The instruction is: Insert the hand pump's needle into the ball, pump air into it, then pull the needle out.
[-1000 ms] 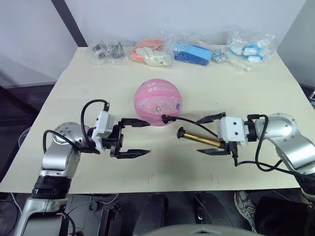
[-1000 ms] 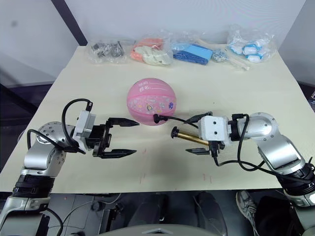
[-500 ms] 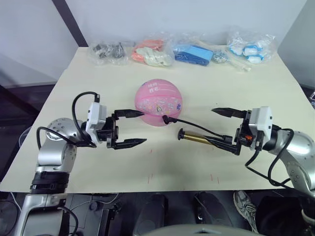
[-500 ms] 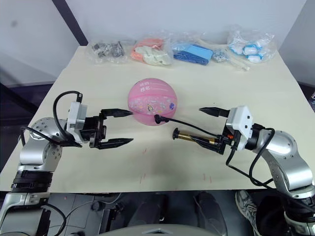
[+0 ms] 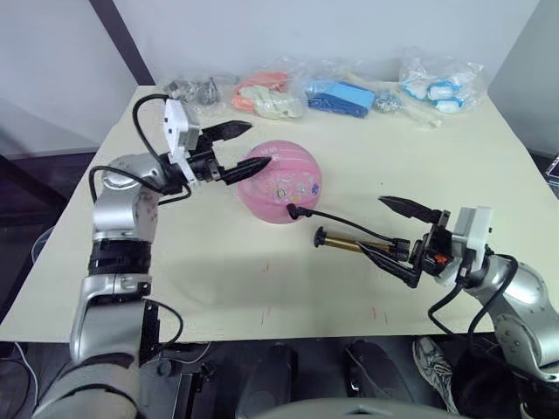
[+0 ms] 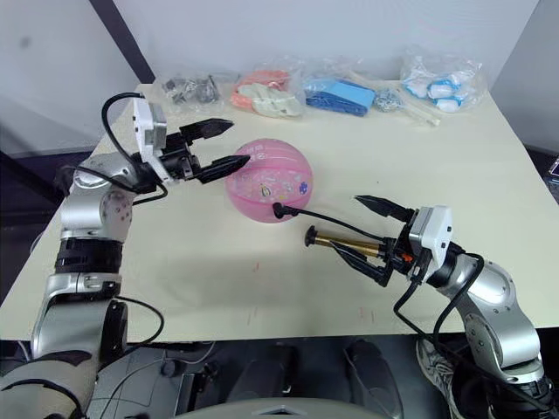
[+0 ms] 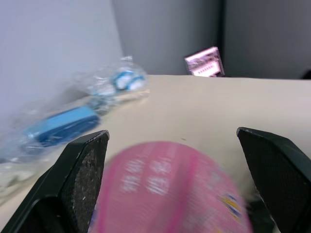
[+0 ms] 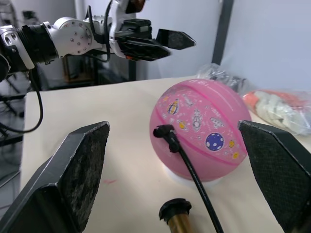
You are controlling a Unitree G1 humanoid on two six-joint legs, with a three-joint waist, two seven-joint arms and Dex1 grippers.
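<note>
While the ball (image 5: 280,182) sits round near the middle of the tabletop (image 5: 489,166), I have the left claw (image 5: 247,150) hanging spread wide and empty just above its upper left shoulder, placed, as I judge it, to steady the ball from above. The hand pump (image 5: 358,245) lies flat just to the right of the ball, its thin black hose (image 5: 342,223) arching over to the ball's lower right side, where its end touches the skin; the needle itself is too small for me to tell, so I cannot say whether it is seated. My right claw (image 5: 406,240) gapes wide at the pump's far end, gripping nothing, lined up to take the handle. Bagged oddments (image 5: 275,94) stay parked along the far edge.
</note>
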